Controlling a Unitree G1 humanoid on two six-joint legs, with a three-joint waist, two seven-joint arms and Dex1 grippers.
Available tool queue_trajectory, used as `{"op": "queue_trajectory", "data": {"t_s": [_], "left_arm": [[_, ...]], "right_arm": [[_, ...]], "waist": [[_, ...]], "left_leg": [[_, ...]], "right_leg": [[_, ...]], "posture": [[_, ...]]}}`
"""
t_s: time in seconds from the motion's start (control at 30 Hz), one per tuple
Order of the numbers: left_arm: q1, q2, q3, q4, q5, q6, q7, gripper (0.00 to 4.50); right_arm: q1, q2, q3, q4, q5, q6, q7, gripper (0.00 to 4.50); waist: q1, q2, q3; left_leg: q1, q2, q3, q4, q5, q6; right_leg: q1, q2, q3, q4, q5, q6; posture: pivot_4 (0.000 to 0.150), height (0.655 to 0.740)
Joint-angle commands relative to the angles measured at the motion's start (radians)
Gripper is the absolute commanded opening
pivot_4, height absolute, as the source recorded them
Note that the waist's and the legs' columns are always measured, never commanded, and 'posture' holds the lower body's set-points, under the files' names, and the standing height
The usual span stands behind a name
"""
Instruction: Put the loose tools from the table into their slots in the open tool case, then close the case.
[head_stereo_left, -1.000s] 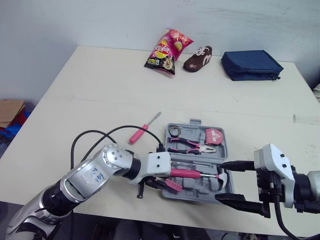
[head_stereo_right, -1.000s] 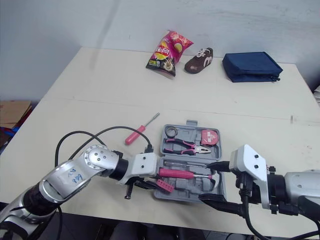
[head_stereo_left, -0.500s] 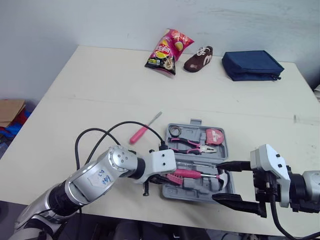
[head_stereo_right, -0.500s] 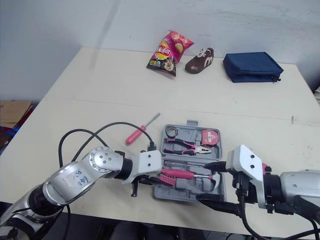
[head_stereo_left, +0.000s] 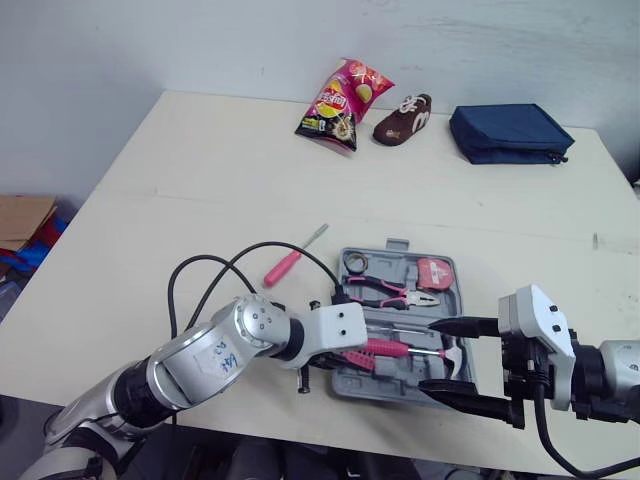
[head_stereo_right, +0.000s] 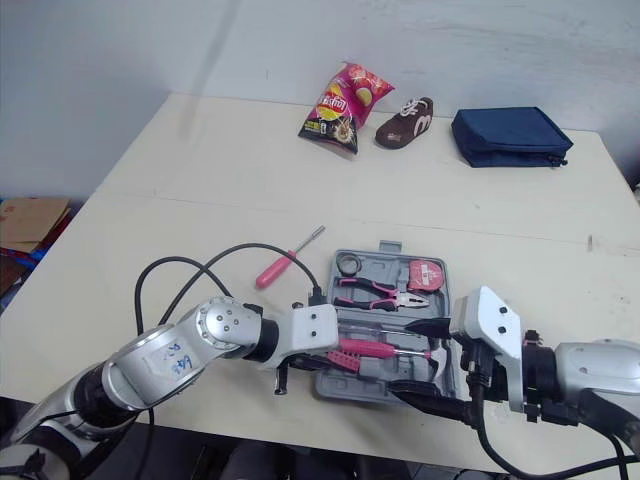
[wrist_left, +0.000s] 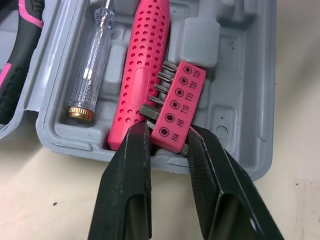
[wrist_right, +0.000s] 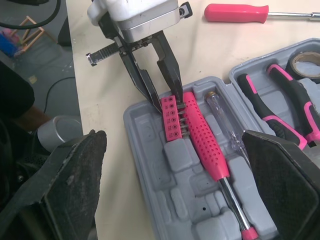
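The grey tool case (head_stereo_left: 400, 377) lies open near the table's front edge. It holds pink pliers (head_stereo_left: 385, 292), a pink tape measure (head_stereo_left: 435, 273), a tape roll (head_stereo_left: 352, 262), a clear tester screwdriver (wrist_left: 92, 60) and a pink-handled tool (wrist_left: 142, 80). My left gripper (wrist_left: 167, 137) is shut on a pink bit holder (wrist_left: 177, 107), which rests tilted against the pink handle in the case's front-left corner. My right gripper (head_stereo_left: 455, 358) stands wide open over the case's front-right corner, holding nothing. A pink screwdriver (head_stereo_left: 285, 265) lies loose on the table, left of the case.
A chips bag (head_stereo_left: 340, 90), a brown shoe (head_stereo_left: 405, 103) and a blue pouch (head_stereo_left: 508, 133) sit along the table's far edge. My left arm's black cable (head_stereo_left: 230, 270) loops over the table near the loose screwdriver.
My left gripper has carried the bit holder to the right, further into the case. The right gripper has edged closer to the case. The camera has shifted slightly.
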Motion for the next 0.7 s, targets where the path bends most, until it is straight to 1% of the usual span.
{"op": "queue_trajectory", "data": {"t_s": [0.03,0.4,0.47,0.53,0.57,0.6,0.63,0.7], "left_arm": [[-0.022,0.000,-0.038,0.002,-0.003,0.014,0.007,0.45],[-0.059,-0.028,-0.049,-0.012,-0.026,0.063,0.025,0.45],[-0.061,-0.033,-0.040,-0.011,-0.037,0.071,0.024,1.48],[-0.061,-0.046,-0.005,-0.020,-0.070,0.106,0.017,2.22],[-0.061,-0.051,0.012,-0.025,-0.086,0.124,0.015,2.74],[-0.069,-0.051,0.052,-0.035,-0.119,0.147,-0.006,3.11],[-0.076,-0.045,0.090,-0.038,-0.148,0.162,-0.027,3.66],[-0.100,-0.022,0.147,-0.028,-0.194,0.170,-0.068,4.41]], "right_arm": [[-0.004,0.012,0.011,-0.010,0.004,-0.016,-0.006,4.50],[-0.009,0.029,0.040,-0.005,-0.012,-0.024,-0.022,4.50],[-0.011,0.032,0.042,-0.006,-0.014,-0.022,-0.022,4.50],[-0.008,0.036,0.046,-0.002,-0.024,-0.026,-0.019,4.50],[-0.005,0.037,0.047,-0.001,-0.029,-0.028,-0.017,4.50],[-0.004,0.036,0.046,0.001,-0.033,-0.030,-0.014,4.50],[-0.004,0.036,0.047,0.004,-0.036,-0.032,-0.010,4.50],[-0.014,0.032,0.054,0.013,-0.043,-0.038,-0.004,4.50]], "waist": [[-0.002,0.000,0.000],[-0.002,0.000,0.000],[-0.002,0.000,0.000],[-0.002,0.000,0.000],[-0.002,0.000,0.000],[-0.003,0.000,0.000],[-0.003,0.000,0.000],[-0.006,0.000,0.000]], "left_leg": [[0.000,0.000,0.000,0.000,0.000,0.000],[0.000,0.000,0.000,0.001,0.000,0.000],[0.000,0.000,0.000,0.001,0.000,0.000],[0.000,0.000,0.000,0.001,0.000,0.000],[0.000,0.000,0.000,0.001,0.000,0.000],[0.000,0.000,0.000,0.001,0.000,0.000],[0.000,0.000,0.000,0.001,0.000,0.000],[0.000,0.000,0.000,0.001,0.000,0.000]], "right_leg": [[0.000,0.000,0.000,0.000,0.000,0.000],[0.000,0.000,0.000,0.000,0.000,0.001],[0.000,0.000,0.000,0.000,0.000,0.001],[0.000,0.000,0.000,0.000,0.000,0.001],[0.000,0.000,0.000,0.000,0.000,0.001],[0.000,0.000,0.000,0.000,0.000,0.001],[0.000,0.000,0.000,0.000,0.000,0.001],[0.000,0.000,0.000,0.001,0.000,0.001]], "posture": [[0.150,0.7400],[0.150,0.7400],[0.150,0.7400],[0.150,0.7400],[0.150,0.7400],[0.150,0.7400],[0.150,0.7400],[0.150,0.7400]]}}
